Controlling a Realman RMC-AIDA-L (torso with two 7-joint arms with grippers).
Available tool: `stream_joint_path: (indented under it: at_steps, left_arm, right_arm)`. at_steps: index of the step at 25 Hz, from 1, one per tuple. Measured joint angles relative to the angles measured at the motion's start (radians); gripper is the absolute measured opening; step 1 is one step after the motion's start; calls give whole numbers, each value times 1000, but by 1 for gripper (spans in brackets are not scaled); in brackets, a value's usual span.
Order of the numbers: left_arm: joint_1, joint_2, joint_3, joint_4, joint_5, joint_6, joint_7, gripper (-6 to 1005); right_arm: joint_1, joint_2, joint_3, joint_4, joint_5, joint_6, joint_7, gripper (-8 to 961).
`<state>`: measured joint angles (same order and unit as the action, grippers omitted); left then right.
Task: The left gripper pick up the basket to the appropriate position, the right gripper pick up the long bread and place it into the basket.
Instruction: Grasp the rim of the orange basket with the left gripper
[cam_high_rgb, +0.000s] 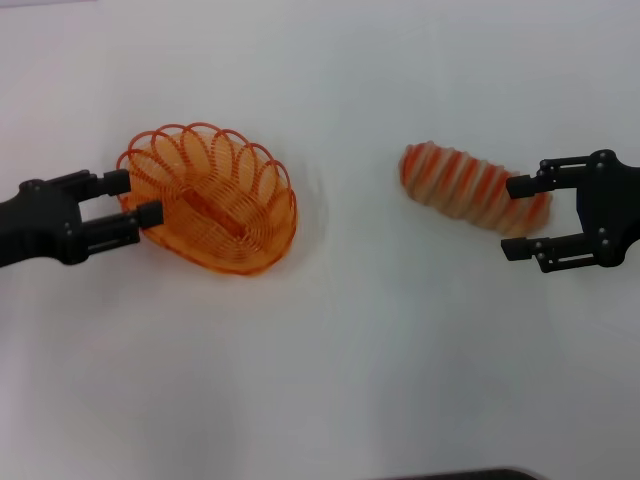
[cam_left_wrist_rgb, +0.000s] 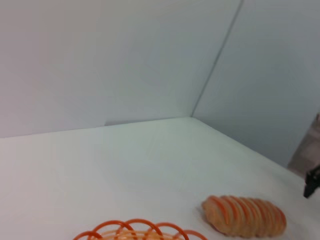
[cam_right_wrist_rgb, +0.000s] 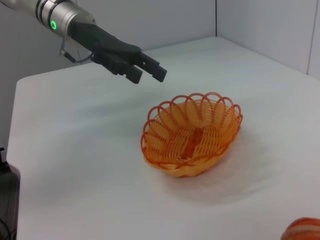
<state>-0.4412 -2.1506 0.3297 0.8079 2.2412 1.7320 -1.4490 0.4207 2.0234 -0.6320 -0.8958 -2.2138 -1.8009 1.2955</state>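
Observation:
The orange wire basket (cam_high_rgb: 215, 205) sits on the white table at the left. My left gripper (cam_high_rgb: 140, 197) is open at the basket's left end, one finger on each side of the rim as seen from above. In the right wrist view the left gripper (cam_right_wrist_rgb: 147, 72) hovers above and apart from the basket (cam_right_wrist_rgb: 192, 135). The long bread (cam_high_rgb: 465, 185) lies at the right, tan with orange stripes. My right gripper (cam_high_rgb: 510, 218) is open, its fingers above the bread's right end. The left wrist view shows the bread (cam_left_wrist_rgb: 245, 216) and the basket's rim (cam_left_wrist_rgb: 140, 230).
The white table (cam_high_rgb: 330, 380) ends near grey walls (cam_left_wrist_rgb: 125, 60) behind the work. A dark object (cam_right_wrist_rgb: 7, 192) stands off the table's edge in the right wrist view. A dark strip (cam_high_rgb: 470, 474) lies at the front edge.

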Motion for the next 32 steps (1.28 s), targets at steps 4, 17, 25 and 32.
stream_joint_path:
  at_steps: [4, 17, 25, 32]
  left_arm:
    - [-30, -5, -3, 0, 0, -36, -95, 671]
    - [-118, 13, 106, 99, 14, -231, -442, 651]
    - [-196, 47, 299, 168, 199, -258, -687, 638]
    - [-251, 37, 419, 210, 339, -308, -807, 628]
  right_arm:
    - [1, 0, 7, 0, 1, 0, 0, 779]
    - [9, -2, 9, -1, 2, 0, 1, 779]
    - [10, -3, 9, -2, 2, 0, 1, 779]
    - [12, -5, 9, -2, 2, -3, 1, 778]
